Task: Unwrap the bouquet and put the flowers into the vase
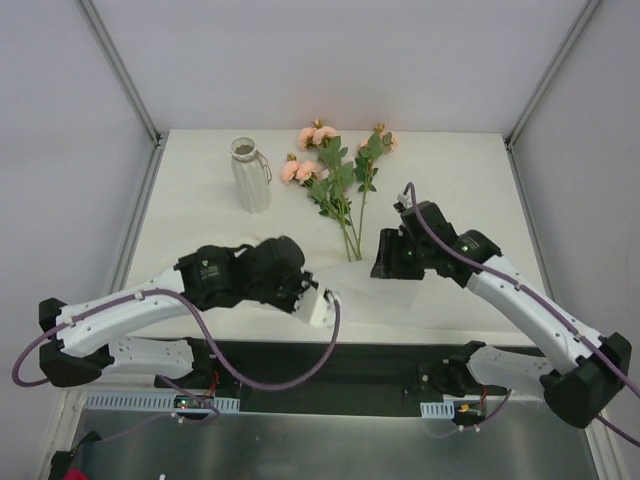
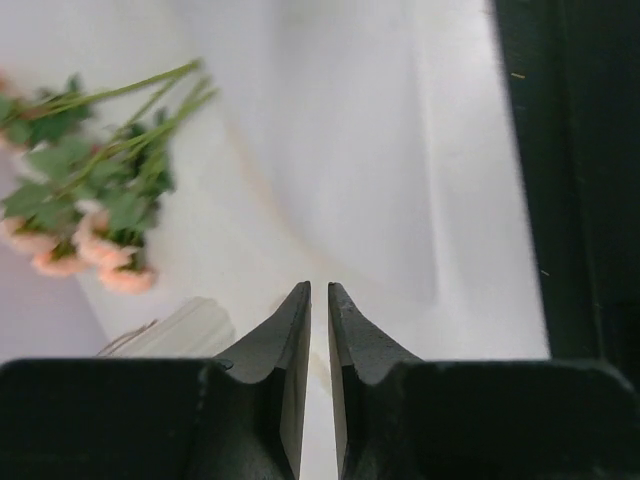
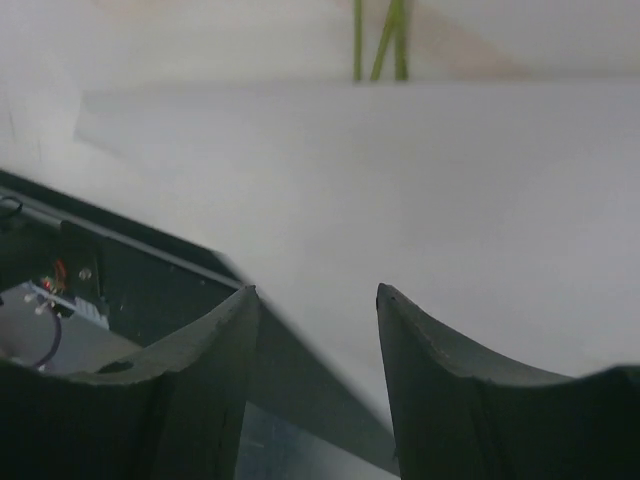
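The peach-pink artificial roses with green leaves (image 1: 340,180) lie bare on the cream table (image 1: 450,180), just right of the white ribbed vase (image 1: 250,178), so I judge the unwrapping done bar clearing the white wrapping sheet (image 1: 385,300). My left gripper (image 2: 319,288) is closed to a slit over that sheet; whether it pinches it, I cannot tell. My right gripper (image 3: 315,290) hangs half open, empty. Next I must grasp the thin stems (image 3: 380,40). The sheet covers their ends.

Black left gripper (image 2: 318,289), jaws nearly together, above a white paper sheet (image 2: 380,170); peach-pink green-leaved roses (image 2: 90,200) up-left of it, ribbed white vase (image 2: 185,325) beside it.
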Motion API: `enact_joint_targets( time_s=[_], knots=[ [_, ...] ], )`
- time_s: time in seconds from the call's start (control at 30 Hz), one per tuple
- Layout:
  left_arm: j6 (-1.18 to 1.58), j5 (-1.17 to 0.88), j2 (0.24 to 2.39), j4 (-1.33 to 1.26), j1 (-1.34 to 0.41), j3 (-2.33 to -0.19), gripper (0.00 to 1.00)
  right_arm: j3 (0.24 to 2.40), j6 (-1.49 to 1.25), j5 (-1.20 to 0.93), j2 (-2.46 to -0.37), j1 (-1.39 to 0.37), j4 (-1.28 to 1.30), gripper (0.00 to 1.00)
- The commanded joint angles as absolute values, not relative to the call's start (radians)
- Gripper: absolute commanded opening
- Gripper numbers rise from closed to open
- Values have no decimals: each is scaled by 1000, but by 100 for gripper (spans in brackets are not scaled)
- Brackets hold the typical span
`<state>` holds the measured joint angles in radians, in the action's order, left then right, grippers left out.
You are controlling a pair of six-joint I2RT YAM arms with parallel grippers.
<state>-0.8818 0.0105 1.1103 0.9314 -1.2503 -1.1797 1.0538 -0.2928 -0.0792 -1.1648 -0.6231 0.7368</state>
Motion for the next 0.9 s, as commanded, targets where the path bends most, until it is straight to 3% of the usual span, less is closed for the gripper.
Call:
enact_joint_targets(
  time_s=[0.0, 0.13, 0.27, 0.4, 0.53, 0.67, 0.87],
  knots=[
    [-827, 77, 1092, 777, -1079, -1339, 11, 1003, -435, -65, -1036, -751, 794, 53],
    [-689, 43, 1163, 703, -863, -1480, 10, 986, -521, -25, -1012, -879, 831, 52],
    [-638, 5, 1225, 698, -790, -1468, 12, 1014, -540, -6, -1026, -948, 877, 52],
    [-543, 104, 1454, 690, -755, -1478, 27, 1143, -476, 95, -1061, -931, 948, 52],
    [-433, -262, 1736, 797, -669, -1763, 50, 1210, -480, 214, -1005, -930, 966, 52],
    [-500, -535, 1914, 891, -658, -1868, 73, 1183, -485, 337, -861, -902, 942, 52],
    [-532, -701, 2058, 937, -612, -1922, 93, 1177, -427, 313, -801, -801, 904, 52]
  ],
)
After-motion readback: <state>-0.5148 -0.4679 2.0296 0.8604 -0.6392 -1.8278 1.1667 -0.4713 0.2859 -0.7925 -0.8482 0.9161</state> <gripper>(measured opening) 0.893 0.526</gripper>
